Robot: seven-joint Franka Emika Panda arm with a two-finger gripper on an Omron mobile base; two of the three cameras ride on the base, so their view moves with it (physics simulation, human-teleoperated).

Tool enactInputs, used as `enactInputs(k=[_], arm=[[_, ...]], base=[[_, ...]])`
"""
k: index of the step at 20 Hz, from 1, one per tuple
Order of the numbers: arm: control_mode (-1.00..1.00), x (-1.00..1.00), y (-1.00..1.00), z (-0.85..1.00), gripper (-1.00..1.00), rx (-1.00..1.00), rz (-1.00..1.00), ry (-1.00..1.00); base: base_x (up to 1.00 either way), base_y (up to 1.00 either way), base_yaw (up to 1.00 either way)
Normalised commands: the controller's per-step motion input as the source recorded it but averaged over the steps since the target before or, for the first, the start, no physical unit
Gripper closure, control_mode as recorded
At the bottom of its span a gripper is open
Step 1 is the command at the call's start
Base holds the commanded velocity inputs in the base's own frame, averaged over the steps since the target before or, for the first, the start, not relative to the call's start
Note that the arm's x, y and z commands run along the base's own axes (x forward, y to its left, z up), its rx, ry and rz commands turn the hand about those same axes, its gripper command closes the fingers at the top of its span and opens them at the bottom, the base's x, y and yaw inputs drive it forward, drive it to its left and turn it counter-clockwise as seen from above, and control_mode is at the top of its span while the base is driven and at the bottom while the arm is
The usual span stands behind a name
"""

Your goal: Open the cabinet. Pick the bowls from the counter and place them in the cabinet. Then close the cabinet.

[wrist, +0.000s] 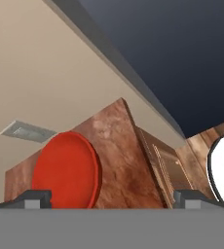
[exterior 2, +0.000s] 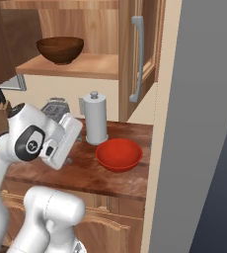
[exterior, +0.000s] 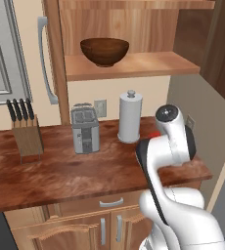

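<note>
The cabinet (exterior: 148, 29) stands open, both doors swung wide, one with its grey bar handle (exterior 2: 136, 59) facing the room. The dark brown bowl (exterior: 104, 51) sits upright on the cabinet's shelf (exterior: 134, 66), also seen as the brown bowl (exterior 2: 60, 49). The red bowl (exterior 2: 119, 154) rests on the counter (exterior 2: 86, 178) near its right end, right of my arm's wrist (exterior 2: 61, 138). In the hand view my gripper (wrist: 115, 198) is open and holds nothing, with the red bowl (wrist: 67, 170) just beyond its left fingertip (wrist: 33, 197).
A white paper towel holder (exterior: 130, 117), a toaster (exterior: 85, 129) and a knife block (exterior: 25, 134) stand along the back of the counter (exterior: 60, 171). A tall wall (exterior 2: 199, 123) closes the counter's right end. Base cabinet doors (exterior: 85, 234) lie below.
</note>
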Motion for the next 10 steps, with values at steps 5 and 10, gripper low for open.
enactInputs(k=[5,10], arm=[[-1.0,0.11,0.0,-0.31,-1.0,0.08,0.0,0.0],[-1.0,0.18,0.0,-0.25,-1.0,0.12,0.0,0.0]], base=[[0.0,0.0,0.0],[0.0,0.0,0.0]])
